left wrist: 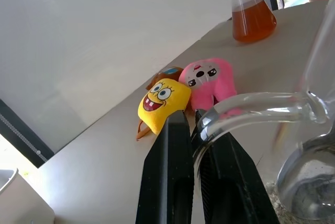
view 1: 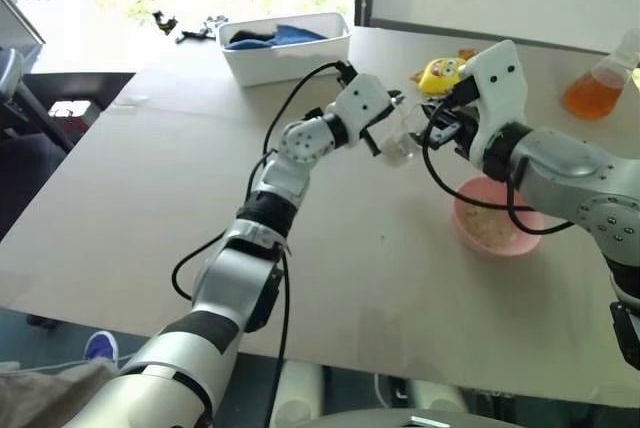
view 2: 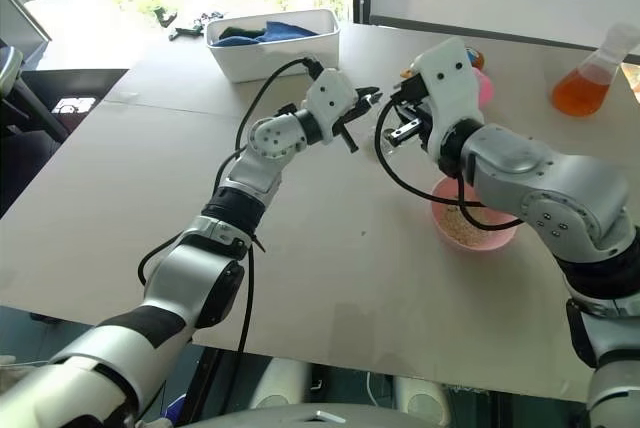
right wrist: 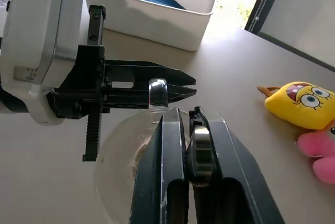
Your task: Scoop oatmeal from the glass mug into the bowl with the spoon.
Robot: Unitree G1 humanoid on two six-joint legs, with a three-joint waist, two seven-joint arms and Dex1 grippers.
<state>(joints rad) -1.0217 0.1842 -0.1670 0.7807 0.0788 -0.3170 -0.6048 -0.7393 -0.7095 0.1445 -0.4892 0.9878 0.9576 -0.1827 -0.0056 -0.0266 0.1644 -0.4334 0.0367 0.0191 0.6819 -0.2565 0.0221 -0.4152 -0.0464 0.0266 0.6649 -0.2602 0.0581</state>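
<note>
Where the two arms meet above the table, one glass mug hangs in the air, its handle pinched between the closed fingers of the left gripper. The right gripper is clamped on one spoon, of which the handle shows between its fingers. One pink bowl beside the mug holds oatmeal; flakes also cling inside the mug. One white bin holds blue cloth. One flask holds orange liquid. Three plush toys: one yellow toy, one pink toy, one brown toy.
</note>
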